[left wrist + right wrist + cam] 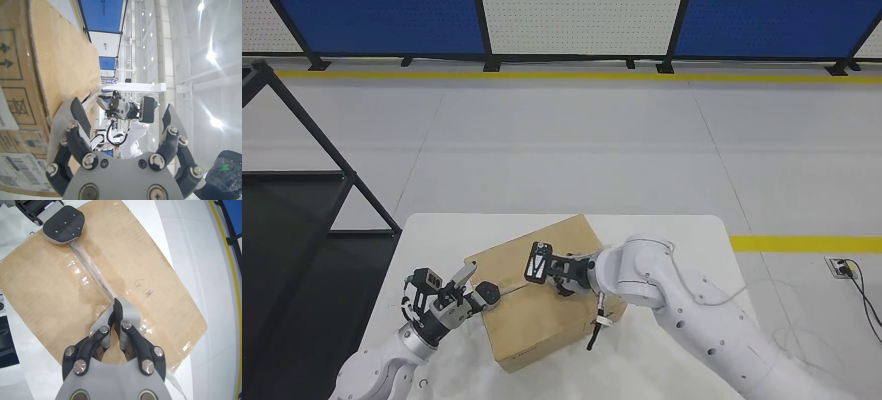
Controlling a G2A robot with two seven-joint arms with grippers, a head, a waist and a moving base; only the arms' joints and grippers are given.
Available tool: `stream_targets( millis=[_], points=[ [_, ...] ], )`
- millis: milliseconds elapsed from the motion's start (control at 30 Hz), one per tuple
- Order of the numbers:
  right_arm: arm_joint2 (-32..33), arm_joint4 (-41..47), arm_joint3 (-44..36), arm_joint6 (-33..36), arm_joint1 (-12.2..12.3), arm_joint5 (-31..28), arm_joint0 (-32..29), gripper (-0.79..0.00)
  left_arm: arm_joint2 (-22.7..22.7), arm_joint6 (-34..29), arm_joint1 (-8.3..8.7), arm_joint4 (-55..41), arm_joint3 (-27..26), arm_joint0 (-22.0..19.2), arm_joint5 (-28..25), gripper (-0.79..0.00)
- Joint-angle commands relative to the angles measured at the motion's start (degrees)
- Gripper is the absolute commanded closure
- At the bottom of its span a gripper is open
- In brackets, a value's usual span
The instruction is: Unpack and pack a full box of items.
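Fingers of the right gripper (115,306) are squeezed shut on a strip of clear tape (90,268). The pinch is made over the middle of the box (151,275), right on the line where its two top flaps meet. From there the strip is stretched along that line toward one edge of the box's top. It looks twisted and lifted off the cardboard.

At that edge the left gripper (122,104) is seen with its fingers spread wide and nothing between them. One of its pads (63,224) is set over the edge of the box's top, where the strip ends. Whether that pad is pressed down on the box cannot be told.

The box is brown cardboard and is set on the white worktop (682,235). Its top flaps are shut. A shiny band of tape is stuck flat on the top of the box beside the lifted strip.

The task is judged to be near its start. Only part of the seal looks pulled up. No items can be seen, as the inside of the box is hidden. The rest of the tape has to be taken off and the flaps opened. Then the items have to be lifted out and packed back in.
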Motion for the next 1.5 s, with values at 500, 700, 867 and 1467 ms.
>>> stream_targets(
  millis=[500, 700, 867, 1467],
  points=[
    [-1.1, 1.2, 1.3, -6.0, -1.8, -0.3, -1.7, 0.000, 0.5, 0.0, -0.16, -0.1, 0.8, -0.5, -0.2, -0.785],
    [-2.0, 1.2, 5.0, -6.1, -3.1, 1.4, -0.9, 0.000, 0.6, -0.1, -0.19, -0.1, 0.9, -0.7, -0.2, -0.785],
    [-0.6, 3.7, 7.4, -6.3, -3.6, 2.9, -0.8, 0.000, 0.8, -0.1, -0.24, -0.2, 1.1, -0.9, -0.1, -0.785],
    [2.2, 6.9, 9.6, -8.3, -4.3, 1.9, -2.0, 0.000, 1.4, 0.0, -0.38, 0.1, 1.2, -1.5, 0.2, -0.785]
  ],
)
